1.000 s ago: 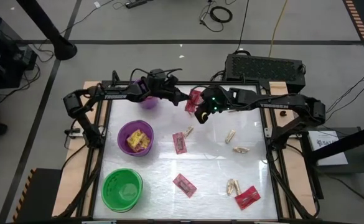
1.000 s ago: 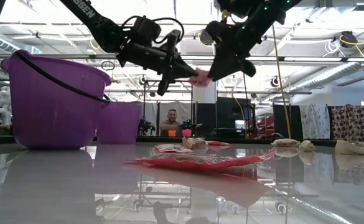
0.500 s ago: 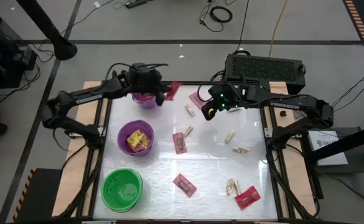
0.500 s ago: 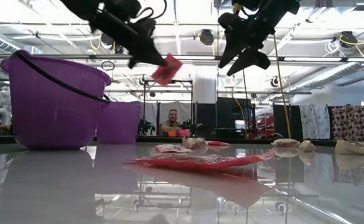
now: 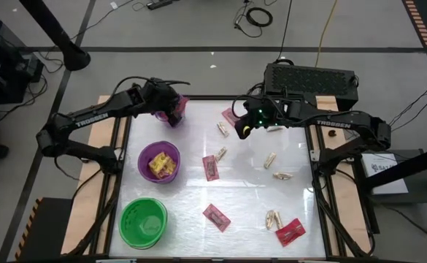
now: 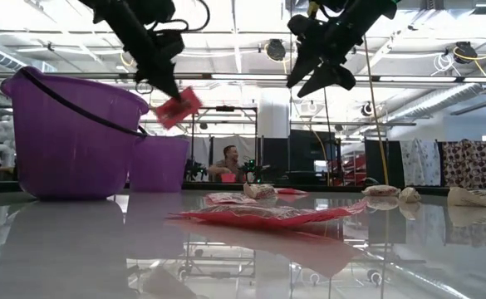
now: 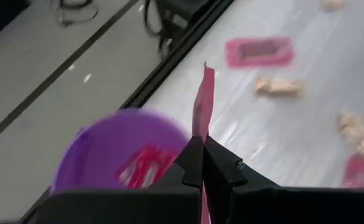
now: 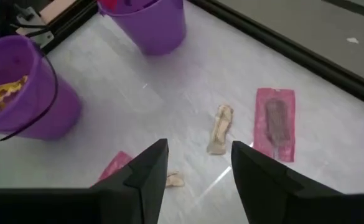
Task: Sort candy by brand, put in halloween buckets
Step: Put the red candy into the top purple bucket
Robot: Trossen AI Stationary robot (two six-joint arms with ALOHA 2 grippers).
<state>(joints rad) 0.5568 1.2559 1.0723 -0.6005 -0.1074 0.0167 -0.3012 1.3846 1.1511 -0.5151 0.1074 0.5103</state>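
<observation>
Above the small purple bucket (image 5: 173,114) at the table's far edge, the left gripper (image 7: 201,163) pinches a pink packet (image 7: 203,104) upright between its fingers. Beside that bucket, toward the table's middle, the right gripper (image 8: 197,165) hovers, fingers spread.

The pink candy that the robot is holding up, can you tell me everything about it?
The pink packet is flat, thin and rectangular, like shiny plastic wrap. The left end effector is shut on its lower edge, so it stands up edge-on in the wrist view. It hangs in the air above the small purple bucket, which already holds another pink packet. Only the fingers touch it.
</observation>
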